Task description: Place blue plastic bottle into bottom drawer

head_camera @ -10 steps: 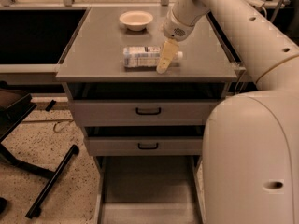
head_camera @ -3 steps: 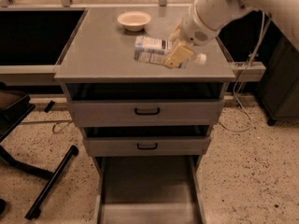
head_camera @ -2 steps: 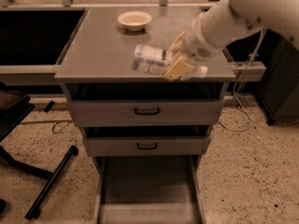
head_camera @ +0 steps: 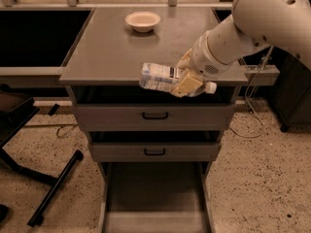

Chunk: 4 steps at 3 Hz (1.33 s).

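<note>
Holding the bottle sideways at frame centre, gripper clamped around it; bottom drawer open below, placement pending.

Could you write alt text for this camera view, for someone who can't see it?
A robot's gripper holds a blue bottle sideways at the front edge of a grey cabinet, above its open bottom drawer. A cream bowl sits at the back of the cabinet top.

Dim warm light bathes the gripper at the countertop's front edge.
</note>
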Each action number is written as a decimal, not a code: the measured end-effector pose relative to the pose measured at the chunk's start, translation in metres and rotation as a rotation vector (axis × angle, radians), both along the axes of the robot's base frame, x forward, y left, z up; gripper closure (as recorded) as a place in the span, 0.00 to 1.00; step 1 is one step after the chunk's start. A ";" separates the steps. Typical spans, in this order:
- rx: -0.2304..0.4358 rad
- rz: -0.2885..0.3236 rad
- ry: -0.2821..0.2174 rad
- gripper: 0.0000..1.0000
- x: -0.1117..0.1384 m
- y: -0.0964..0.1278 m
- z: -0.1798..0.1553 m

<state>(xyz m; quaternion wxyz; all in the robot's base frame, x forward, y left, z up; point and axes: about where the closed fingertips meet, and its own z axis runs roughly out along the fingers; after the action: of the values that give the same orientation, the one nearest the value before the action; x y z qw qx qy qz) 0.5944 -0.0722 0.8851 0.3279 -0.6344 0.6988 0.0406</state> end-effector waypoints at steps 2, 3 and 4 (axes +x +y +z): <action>0.105 -0.090 0.038 1.00 -0.030 0.002 -0.033; 0.169 -0.197 0.074 1.00 -0.055 0.006 -0.087; 0.172 -0.218 0.158 1.00 -0.079 0.030 -0.179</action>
<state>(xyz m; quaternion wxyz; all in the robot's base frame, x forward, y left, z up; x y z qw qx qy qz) 0.5153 -0.0424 0.7061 0.3275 -0.5192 0.7811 0.1142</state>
